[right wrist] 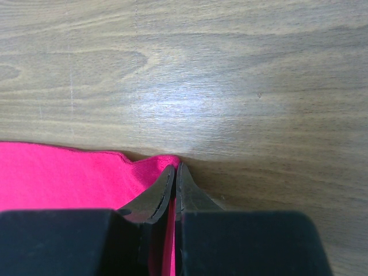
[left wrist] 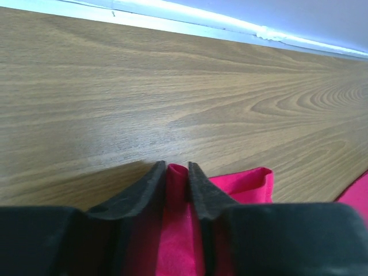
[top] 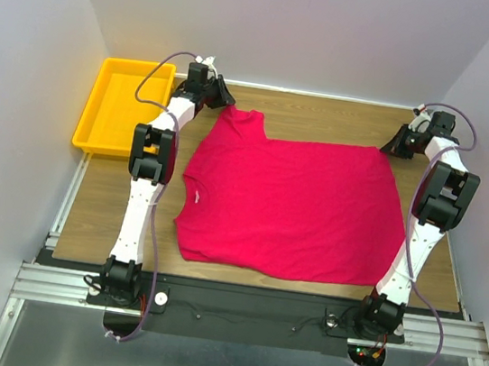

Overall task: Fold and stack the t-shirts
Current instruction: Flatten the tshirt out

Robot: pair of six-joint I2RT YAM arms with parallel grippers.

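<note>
The crimson t-shirt lies spread flat on the wooden table, collar and small white label toward the left. My left gripper sits at the far sleeve; in the left wrist view its fingers press on a fold of red fabric that fills the gap between them. My right gripper is at the shirt's far right corner. In the right wrist view it is shut, with a thin edge of the red cloth pinched between its pads.
A yellow plastic tray stands at the far left, hanging partly off the table's edge. White walls enclose the back and both sides. Both arm bases sit on the rail along the near edge.
</note>
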